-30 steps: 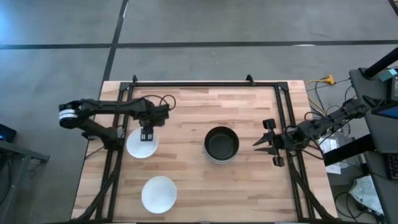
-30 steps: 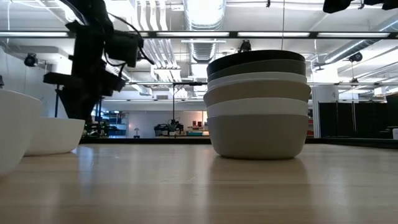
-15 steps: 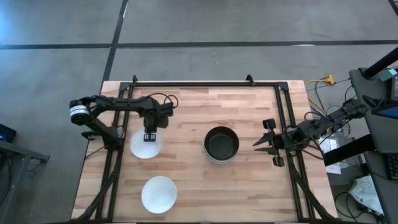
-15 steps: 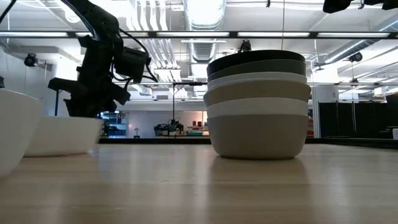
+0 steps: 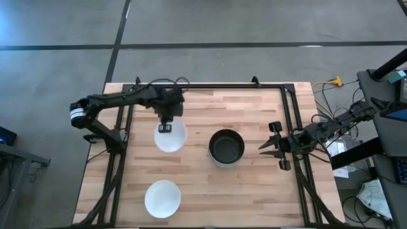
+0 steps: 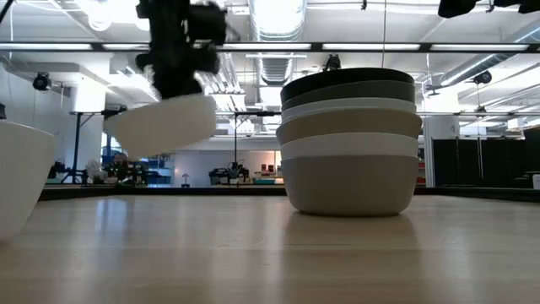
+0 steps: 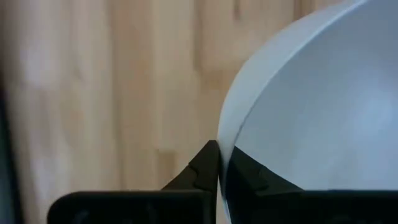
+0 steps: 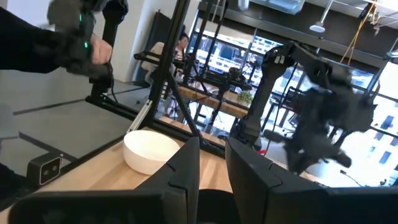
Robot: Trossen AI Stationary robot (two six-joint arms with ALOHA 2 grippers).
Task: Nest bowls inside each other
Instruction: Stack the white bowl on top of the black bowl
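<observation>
Left gripper (image 5: 165,128) | jaws clamping white bowl (image 5: 170,135) rim, aloft | right gripper (image 5: 262,148) jaws parted, idle

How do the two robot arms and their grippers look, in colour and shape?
Both arms are dark and slender. The left arm has a white band near its base and black cables looping above its gripper. The right gripper has two thin black pointed fingers.

Light wooden table (image 5: 197,191), nested bowl stack (image 5: 226,148) centre-right, white bowl (image 5: 162,198) front-left
</observation>
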